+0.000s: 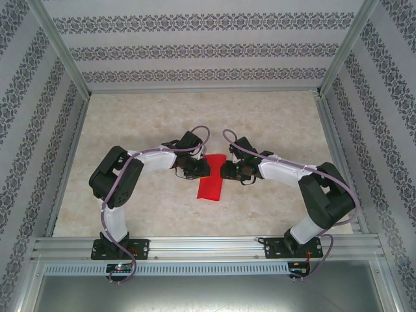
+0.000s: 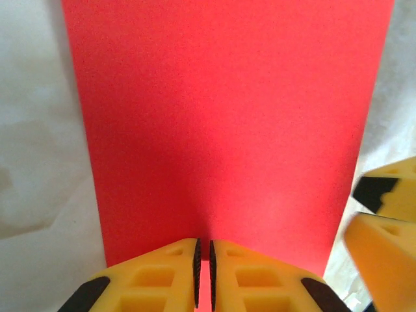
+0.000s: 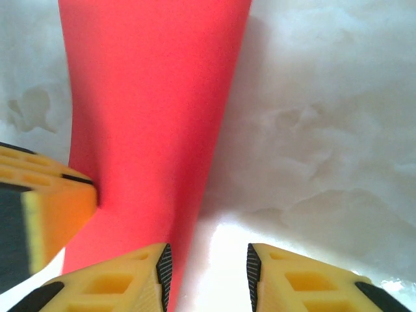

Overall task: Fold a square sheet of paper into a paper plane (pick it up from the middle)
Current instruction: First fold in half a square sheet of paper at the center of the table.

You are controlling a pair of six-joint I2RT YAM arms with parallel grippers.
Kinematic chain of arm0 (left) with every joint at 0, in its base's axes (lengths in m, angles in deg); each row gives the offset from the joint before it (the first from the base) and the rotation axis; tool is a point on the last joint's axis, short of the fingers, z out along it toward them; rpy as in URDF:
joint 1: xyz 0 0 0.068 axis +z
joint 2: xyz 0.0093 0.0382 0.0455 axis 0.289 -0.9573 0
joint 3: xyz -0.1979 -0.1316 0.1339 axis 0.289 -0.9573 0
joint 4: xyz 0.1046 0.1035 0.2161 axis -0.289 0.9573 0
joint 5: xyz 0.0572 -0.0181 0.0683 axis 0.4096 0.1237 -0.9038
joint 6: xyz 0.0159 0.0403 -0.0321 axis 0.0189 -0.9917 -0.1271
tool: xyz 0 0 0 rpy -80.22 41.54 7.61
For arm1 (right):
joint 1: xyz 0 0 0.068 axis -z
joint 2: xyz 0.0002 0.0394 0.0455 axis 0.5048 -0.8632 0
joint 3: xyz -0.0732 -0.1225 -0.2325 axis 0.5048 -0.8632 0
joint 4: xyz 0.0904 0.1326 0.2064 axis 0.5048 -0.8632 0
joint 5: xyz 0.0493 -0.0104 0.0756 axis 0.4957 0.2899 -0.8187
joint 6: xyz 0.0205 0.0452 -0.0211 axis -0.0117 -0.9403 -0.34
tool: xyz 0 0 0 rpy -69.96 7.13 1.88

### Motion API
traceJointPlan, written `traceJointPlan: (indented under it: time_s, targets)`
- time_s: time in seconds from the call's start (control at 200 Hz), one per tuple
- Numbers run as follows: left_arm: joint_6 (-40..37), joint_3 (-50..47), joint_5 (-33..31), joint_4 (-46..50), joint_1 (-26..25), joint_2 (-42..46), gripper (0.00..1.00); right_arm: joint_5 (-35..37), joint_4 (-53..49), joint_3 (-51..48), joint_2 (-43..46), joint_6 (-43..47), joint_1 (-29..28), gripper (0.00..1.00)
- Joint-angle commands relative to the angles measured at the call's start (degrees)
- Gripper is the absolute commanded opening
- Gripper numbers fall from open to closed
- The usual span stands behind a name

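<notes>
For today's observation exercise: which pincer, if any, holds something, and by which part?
The left pincer is slightly open over the red paper, apparently holding nothing. The right pincer is open, holding nothing.

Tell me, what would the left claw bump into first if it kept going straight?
Probably the flat bright red sheet of paper: the left gripper points straight onto it, nothing between; depth is unclear.

Read no text, label, brand, number or sign in any view. Noted only repeating ornamental bands on the walls (image 1: pixel 208 25) from 9 through 12 to 3 o'clock, pattern and not lettering.
</notes>
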Motion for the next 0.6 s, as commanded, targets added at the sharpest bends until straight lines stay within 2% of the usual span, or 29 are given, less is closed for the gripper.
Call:
traceJointPlan:
  time_s: [0.0,0.245,0.38,0.595]
  targets:
    - [-1.19,0.70,0.95,-0.38,-0.74,-1.11,0.16,-1.04,-0.66,1.44,1.96,-0.42,0.76,0.38]
    - [-1.47,0.53,1.32,-0.84,-0.70,-1.60,0.16,-0.77,-0.52,4.77,0.30,-0.32,1.46,0.41]
    - [-1.42,0.44,1.73,-1.24,-0.70,-1.38,0.16,1.51,-4.36,8.56,-3.07,1.10,1.81,0.50]
    - [-1.31,0.84,2.01,-1.58,-0.69,-0.93,0.16,1.24,-4.08,10.89,-7.58,0.62,2.70,0.52]
